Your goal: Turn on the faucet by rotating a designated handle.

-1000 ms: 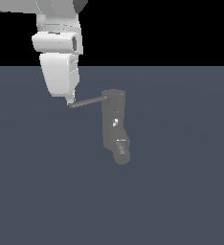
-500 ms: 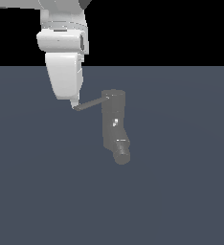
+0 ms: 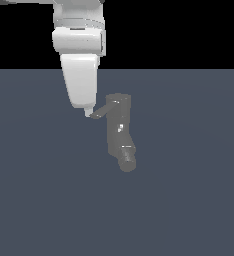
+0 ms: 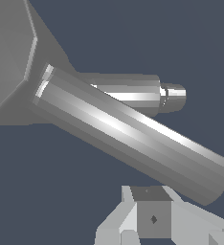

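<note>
White gripper [image 3: 89, 113] hangs vertical (fingertips at handle [image 3: 102, 111] end).

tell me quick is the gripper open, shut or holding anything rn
gripper: cannot be told whether open or shut; its tip sits at the free end of the handle, with no grasp visible.

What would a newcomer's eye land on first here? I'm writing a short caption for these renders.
The large white gripper reaching down from the top of the exterior view stands out most against the black band and dark grey floor. Its tip sits at the free end of the handle, a thin rod sticking out of the dull-grey faucet near the centre. In the wrist view that handle fills the picture as a shiny slanted bar.
</note>
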`<state>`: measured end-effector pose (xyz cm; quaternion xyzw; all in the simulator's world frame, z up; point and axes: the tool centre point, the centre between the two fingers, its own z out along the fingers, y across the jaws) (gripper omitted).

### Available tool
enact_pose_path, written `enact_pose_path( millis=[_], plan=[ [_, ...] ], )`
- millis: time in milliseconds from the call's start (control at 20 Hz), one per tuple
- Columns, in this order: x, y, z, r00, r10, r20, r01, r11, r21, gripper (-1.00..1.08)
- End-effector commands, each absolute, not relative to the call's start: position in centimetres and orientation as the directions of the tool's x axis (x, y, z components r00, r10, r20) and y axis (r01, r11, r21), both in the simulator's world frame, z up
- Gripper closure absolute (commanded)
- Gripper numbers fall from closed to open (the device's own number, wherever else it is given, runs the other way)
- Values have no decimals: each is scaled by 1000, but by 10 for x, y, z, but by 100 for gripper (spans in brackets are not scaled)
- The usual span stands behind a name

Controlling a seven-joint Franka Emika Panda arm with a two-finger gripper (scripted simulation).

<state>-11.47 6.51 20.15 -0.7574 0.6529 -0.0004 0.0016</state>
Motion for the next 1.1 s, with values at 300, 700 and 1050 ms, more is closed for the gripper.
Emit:
enact_pose_path(
  millis=[300, 700, 1050],
  plan=[
    [-134, 36, 202, 139, -990, 0, -990, -139, -1, 108],
    [-139, 20, 202, 146, -989, 0, -989, -146, -2, 108],
    [-133, -20, 202, 143, -990, 0, -990, -143, -1, 108]
  ],
)
